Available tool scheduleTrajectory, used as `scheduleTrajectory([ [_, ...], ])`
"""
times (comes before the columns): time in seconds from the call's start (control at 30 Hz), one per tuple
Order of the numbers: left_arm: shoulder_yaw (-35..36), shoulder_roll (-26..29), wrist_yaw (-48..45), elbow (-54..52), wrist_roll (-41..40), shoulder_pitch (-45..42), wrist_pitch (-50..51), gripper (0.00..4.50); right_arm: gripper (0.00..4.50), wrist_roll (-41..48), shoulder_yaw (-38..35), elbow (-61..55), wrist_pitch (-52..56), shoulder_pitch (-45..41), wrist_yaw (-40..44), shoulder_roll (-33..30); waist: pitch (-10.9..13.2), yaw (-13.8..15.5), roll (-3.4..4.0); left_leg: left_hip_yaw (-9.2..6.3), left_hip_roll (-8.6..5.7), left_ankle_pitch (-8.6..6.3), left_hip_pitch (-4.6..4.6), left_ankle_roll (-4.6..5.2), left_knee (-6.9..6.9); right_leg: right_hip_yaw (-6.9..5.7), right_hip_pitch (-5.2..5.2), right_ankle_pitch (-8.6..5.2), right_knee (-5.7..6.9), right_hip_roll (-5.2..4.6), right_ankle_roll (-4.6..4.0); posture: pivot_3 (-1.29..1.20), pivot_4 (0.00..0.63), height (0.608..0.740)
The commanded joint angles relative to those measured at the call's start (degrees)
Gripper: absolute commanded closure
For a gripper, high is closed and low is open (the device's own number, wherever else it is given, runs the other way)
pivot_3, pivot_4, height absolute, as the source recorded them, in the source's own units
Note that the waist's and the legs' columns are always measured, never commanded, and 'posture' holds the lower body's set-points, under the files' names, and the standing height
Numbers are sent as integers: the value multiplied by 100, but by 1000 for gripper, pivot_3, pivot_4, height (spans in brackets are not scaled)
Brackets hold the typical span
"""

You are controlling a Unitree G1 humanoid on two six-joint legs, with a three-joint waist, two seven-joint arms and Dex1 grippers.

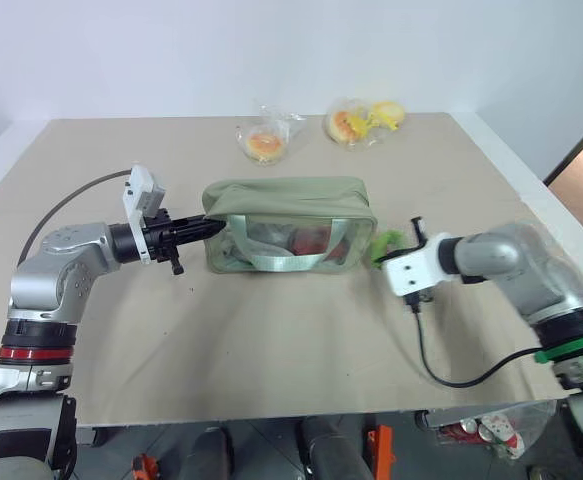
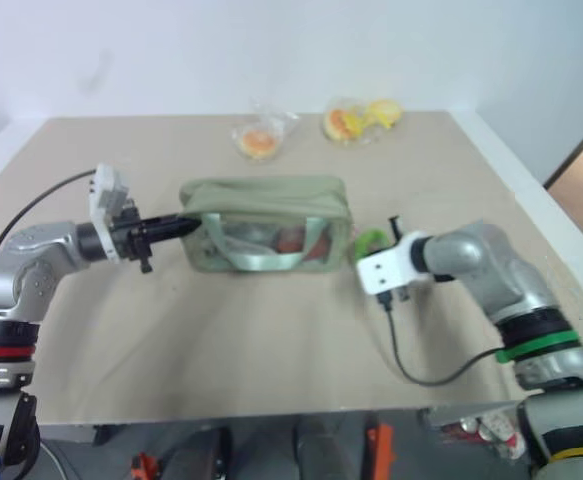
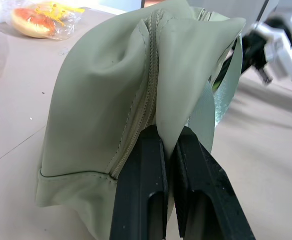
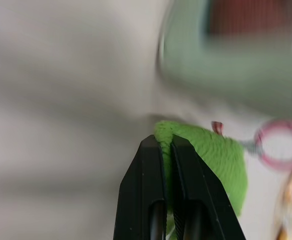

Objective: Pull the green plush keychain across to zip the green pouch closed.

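The pale green pouch (image 1: 289, 225) lies in the middle of the table, its clear side window and webbing strap facing me. My left gripper (image 1: 211, 226) is shut on the fabric at the pouch's left end, beside the zipper (image 3: 144, 107). At the pouch's right end sits the lime-green plush keychain (image 1: 388, 243), low near the tabletop. My right gripper (image 4: 167, 144) is shut on the green plush keychain (image 4: 211, 155), and a pink ring (image 4: 281, 143) hangs from its clip.
Two clear plastic bags of orange and yellow items (image 1: 266, 138) (image 1: 363, 120) lie at the back of the tan table (image 1: 271, 350). A black cable (image 1: 451, 370) trails from my right wrist across the table. The table's right edge (image 1: 531, 190) runs close by my right arm.
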Motion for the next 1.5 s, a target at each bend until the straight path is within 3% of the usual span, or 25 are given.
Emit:
scheduleTrajectory([
  [0.03, 9, -23, 1, -54, -28, -68, 45, 4500, 4453, -146, 154, -275, 21, -6, -186, 285, -4, -7, -6, 1, 0, 0, -2, -1, 0, 1, -2, 0, 0, 0, 0, 0, 150, 740],
  [0.4, 97, -14, 89, -162, -77, 16, 145, 4500, 4453, 210, 330, -838, 353, 369, 1065, 152, -15, -20, -24, -10, 11, -1, 54, -2, -24, -6, 50, -16, -1, 15, -16, 0, 150, 740],
  [0.6, 167, -69, 252, -258, -169, 101, 246, 4500, 4453, 788, -248, -538, 1144, 10, 1183, 189, -15, -17, -25, -11, 11, -2, 53, -3, -25, -8, 51, -18, -2, 14, -18, 0, 150, 740],
  [0.77, 333, -69, 454, -425, -387, 308, 547, 4500, 4453, 2312, -1341, -291, 2687, -165, 1858, -216, -12, 7, -24, -10, 3, -2, 50, -3, -23, -6, 51, -17, -2, 4, -15, 0, 150, 740],
  [0.8, 389, -74, 515, -455, -478, 326, 660, 4500, 3763, 2537, -1511, -256, 3031, -162, 1941, -297, -12, 11, -24, -10, 0, -2, 49, -3, -23, -6, 51, -17, -2, -1, -15, 0, 150, 740],
  [0.9, 454, -58, 593, -522, -596, 363, 822, 4500, 2751, 2930, -1742, -292, 3575, -110, 2074, -425, -12, -1, -25, -10, 1, -2, 49, -3, -23, -7, 52, -18, -5, 0, -13, 0, 150, 740],
  [1.17, 746, 91, 688, -702, -1131, 374, 1516, 1784, 39, 3927, -2247, -696, 4825, 306, 2400, -734, -9, -27, -26, -11, 3, -2, 47, -3, -25, -9, 48, -19, -5, 4, -13, 0, 150, 740],
  [1.3, 1003, 265, 745, -817, -1278, 474, 1599, 422, 0, 4364, -2524, -831, 5157, 569, 2446, -837, -8, -28, -27, -10, 2, -4, 44, -6, -25, -8, 46, -22, -7, 3, -9, 0, 150, 740],
  [1.5, 1908, 499, 1072, -1108, -1458, 1247, 1502, 422, 0, 5076, -3348, -1249, 5822, 1085, 2044, -818, -7, -42, -27, -10, 4, -5, 44, -8, -32, -9, 41, -25, -8, 2, -13, 0, 150, 740],
])
